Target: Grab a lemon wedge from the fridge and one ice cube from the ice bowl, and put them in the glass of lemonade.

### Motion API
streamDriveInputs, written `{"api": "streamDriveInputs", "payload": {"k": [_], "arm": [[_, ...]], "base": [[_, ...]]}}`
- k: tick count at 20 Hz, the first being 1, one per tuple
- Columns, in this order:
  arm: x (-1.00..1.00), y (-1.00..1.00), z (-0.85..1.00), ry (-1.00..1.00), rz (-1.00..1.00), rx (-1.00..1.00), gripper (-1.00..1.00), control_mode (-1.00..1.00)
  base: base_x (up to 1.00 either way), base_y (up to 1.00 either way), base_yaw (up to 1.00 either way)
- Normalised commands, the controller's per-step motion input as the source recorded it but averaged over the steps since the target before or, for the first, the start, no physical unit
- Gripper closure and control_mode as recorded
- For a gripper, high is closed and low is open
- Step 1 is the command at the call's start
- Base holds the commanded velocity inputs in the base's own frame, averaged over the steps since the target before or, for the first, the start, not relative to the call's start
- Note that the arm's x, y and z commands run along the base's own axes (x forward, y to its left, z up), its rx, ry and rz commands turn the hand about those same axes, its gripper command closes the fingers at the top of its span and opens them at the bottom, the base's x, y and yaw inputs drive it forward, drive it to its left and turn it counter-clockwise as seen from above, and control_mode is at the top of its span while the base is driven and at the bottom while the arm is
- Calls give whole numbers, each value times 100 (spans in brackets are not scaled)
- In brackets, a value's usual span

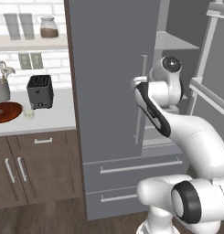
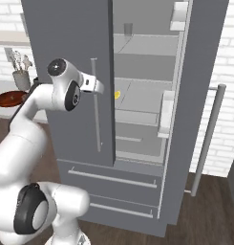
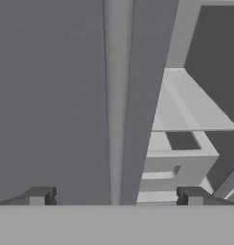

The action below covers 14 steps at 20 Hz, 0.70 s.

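Your gripper [image 3: 116, 196], jaws apart and empty, faces the fridge [image 2: 70, 48]; next, reach the lemon wedge [image 2: 117, 94] on its shelf.

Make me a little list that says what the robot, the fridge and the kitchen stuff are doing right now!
fridge: right door swung open, left door shut
lemon wedge: tiny yellow piece lying on a shelf inside the fridge
gripper: open, holding nothing, facing the left door's handle
ice bowl: on the counter, left of the fridge
glass of lemonade: on the counter, right beside the bowl
toaster: black, behind the glass
task so far: lemon wedge not yet picked up
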Motion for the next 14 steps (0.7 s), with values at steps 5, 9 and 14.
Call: {"api": "streamDriveInputs", "payload": {"k": [5, 9, 14], "arm": [[46, 0, -12, 0, -3, 0, -100, -100], [44, 0, -25, 0, -1, 0, -100, -100], [39, 0, -23, 0, 0, 0, -100, -100]], "base": [[0, 0, 0], [0, 0, 0], [0, 0, 0]]}}
